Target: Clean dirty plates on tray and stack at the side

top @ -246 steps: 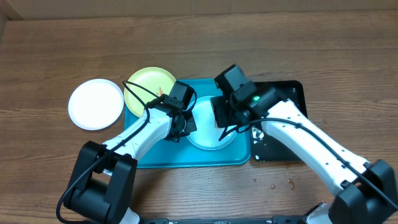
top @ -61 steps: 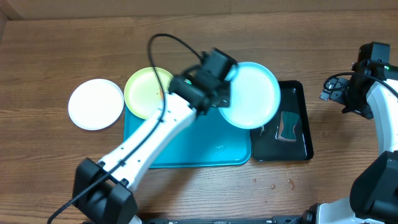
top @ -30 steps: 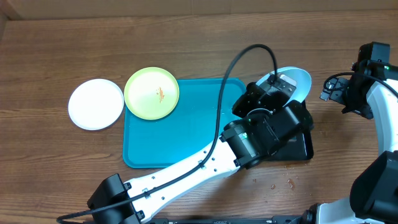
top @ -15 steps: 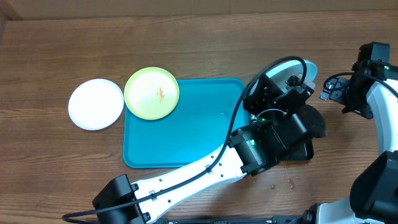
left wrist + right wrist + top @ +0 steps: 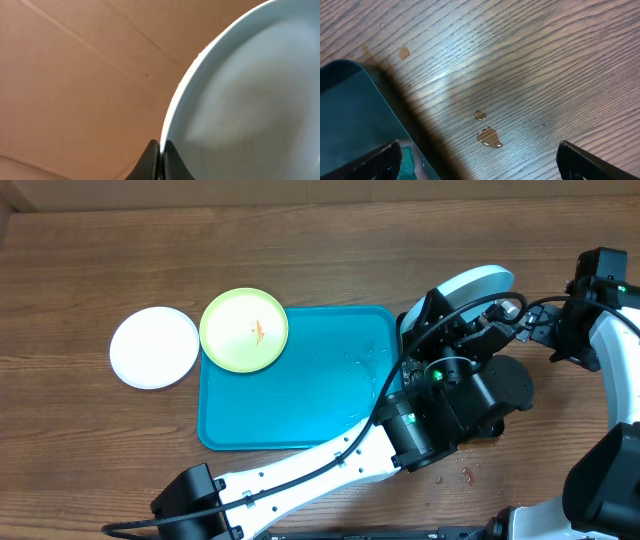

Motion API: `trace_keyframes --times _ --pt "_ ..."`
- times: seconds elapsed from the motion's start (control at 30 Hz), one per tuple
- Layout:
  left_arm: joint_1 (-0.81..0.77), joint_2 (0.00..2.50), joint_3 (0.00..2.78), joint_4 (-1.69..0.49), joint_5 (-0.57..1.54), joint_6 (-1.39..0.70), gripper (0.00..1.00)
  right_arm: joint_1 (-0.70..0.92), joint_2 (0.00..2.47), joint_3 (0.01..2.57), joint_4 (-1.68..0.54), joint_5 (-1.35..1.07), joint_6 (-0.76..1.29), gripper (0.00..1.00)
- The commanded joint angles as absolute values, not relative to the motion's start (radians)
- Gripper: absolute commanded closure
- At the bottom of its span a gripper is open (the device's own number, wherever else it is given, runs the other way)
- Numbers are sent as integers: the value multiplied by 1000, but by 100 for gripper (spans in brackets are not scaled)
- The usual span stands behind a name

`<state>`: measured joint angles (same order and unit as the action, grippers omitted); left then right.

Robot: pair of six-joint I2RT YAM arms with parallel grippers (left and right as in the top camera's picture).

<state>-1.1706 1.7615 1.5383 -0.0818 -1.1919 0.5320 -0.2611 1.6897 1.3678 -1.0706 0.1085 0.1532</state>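
1. The left gripper is clamped shut on the rim of the light blue plate. In its wrist view the two fingers meet on the edge, and the plate's face fills the right of the picture.
2. From above, that plate is off the table and tipped steeply, so it shows as a narrow crescent. It rises up and away from the gripper, at the right end of the scene.
3. Just below and beside it is the black tray. The left arm hides most of that tray from above.
4. The right gripper hangs beside the black tray with its jaws spread wide and nothing between them. Under it the table carries a few water drops.
5. To the left is the blue tray, bare and wet.
6. The yellow-green plate sits over the blue tray's upper left corner and carries a small orange smear.
7. Farthest off, the white plate lies flat on the table just left of the blue tray, apart from the yellow-green one.
8. My judgement is that the stacking spot is by the white plate. It lies clear across the blue tray from the held plate, and the left arm, which already grips it, is the one placed to carry it there.
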Motion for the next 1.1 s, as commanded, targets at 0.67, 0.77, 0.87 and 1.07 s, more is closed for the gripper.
trace_keyframes --times 0.67,0.77,0.87,1.07 --pt "-1210 1763 1562 139 -1267 699 96 -263 1679 1380 -1068 112 156 0" --pt "-1208 1763 1562 135 -1268 722 96 -263 1679 1380 -1067 112 156 0" --pt "-1205 1763 1562 145 -1274 692 96 -263 1679 1380 -1068 112 156 0" --pt "-1206 1763 1562 131 -1286 647 96 -263 1679 1380 -1067 112 156 0"
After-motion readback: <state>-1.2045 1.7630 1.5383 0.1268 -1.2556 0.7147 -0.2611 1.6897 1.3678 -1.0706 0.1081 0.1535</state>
